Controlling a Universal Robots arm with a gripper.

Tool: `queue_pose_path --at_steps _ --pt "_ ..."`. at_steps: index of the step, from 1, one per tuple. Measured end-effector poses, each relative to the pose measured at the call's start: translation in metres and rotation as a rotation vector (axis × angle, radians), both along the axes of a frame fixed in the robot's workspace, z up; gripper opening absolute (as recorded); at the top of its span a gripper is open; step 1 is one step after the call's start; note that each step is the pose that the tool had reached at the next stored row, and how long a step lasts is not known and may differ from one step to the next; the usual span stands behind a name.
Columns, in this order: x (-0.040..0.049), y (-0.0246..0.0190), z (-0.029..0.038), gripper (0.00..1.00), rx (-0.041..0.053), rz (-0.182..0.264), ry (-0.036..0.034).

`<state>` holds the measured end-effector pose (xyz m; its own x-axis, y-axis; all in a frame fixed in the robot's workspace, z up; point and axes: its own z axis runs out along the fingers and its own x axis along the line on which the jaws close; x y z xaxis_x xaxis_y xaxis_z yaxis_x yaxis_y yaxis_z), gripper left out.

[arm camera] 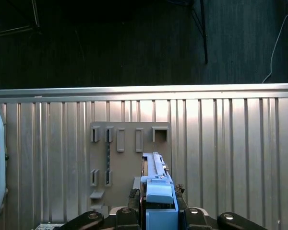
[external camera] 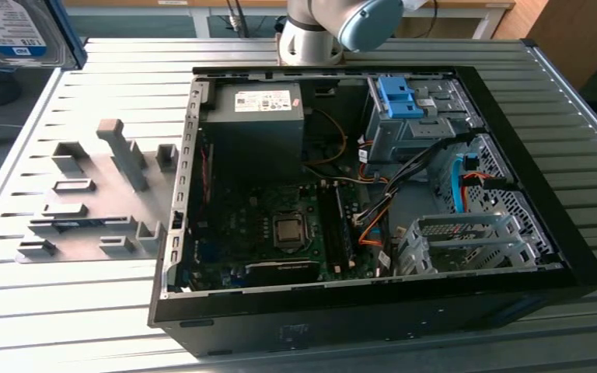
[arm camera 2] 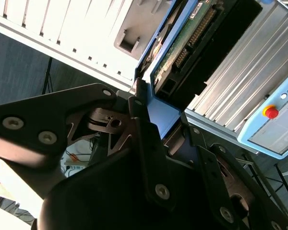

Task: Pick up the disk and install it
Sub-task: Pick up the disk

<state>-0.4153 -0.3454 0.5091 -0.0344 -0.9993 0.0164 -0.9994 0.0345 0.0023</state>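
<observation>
Disk (arm camera: 157, 189) clamped edge-on in the gripper (arm camera: 158, 215), held over the table by the grey fixture (arm camera: 129, 158); pick looks done, install pending, needing alignment with probably the drive cage (external camera: 465, 241) in the open case (external camera: 382, 318).

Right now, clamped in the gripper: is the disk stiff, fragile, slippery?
Probably stiff: the disk is a flat slab with a blue frame. Likely fragile: bare circuit board and connector pins are exposed. The gripper clamps smooth blue plastic, so it might slip.
</observation>
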Motion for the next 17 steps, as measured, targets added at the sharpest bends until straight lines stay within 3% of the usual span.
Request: queue_pose_path --at_steps 17 --pt "0.0077 0.0000 0.0000 0.36 0.0000 0.000 0.0000"
